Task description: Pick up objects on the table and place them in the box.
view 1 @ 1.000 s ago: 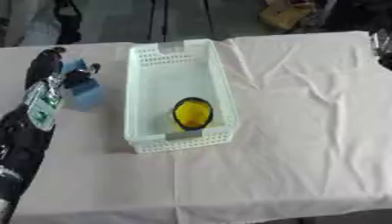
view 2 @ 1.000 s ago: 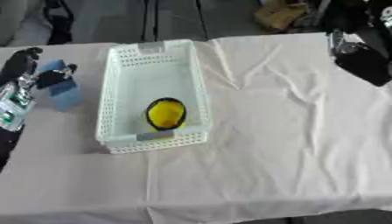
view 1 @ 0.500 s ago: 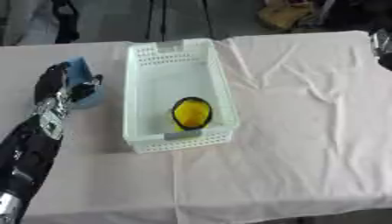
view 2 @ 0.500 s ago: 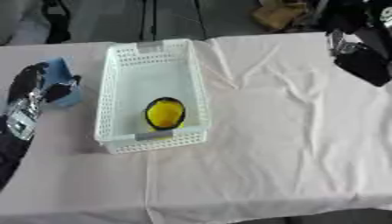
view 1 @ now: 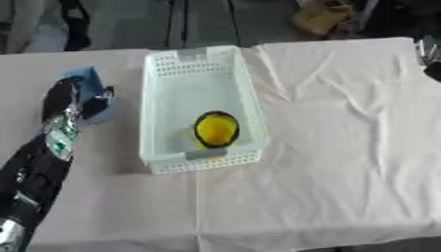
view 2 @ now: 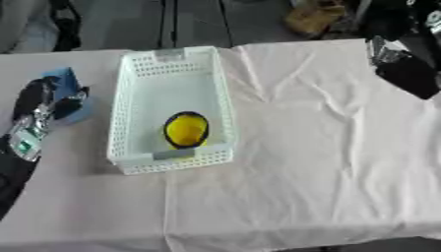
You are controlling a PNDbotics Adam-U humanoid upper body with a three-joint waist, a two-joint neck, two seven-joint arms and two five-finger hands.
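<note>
The left hand (view 1: 76, 101) is curled around a blue object (view 1: 89, 80) at nine o'clock of the white box (view 1: 247, 98), likely gripping it to carry it over. A yellow object (view 1: 215, 129) already lies inside at the box's near end. The right hand (view 2: 405, 74) idles at two o'clock on the surface (view 1: 344, 147); I cannot tell its fingers' state.

Perforated white plastic box (view 1: 246, 103) looking matt; creased cloth covering table (view 1: 344, 147); yellow object (view 1: 215, 129) showing smooth gloss.
</note>
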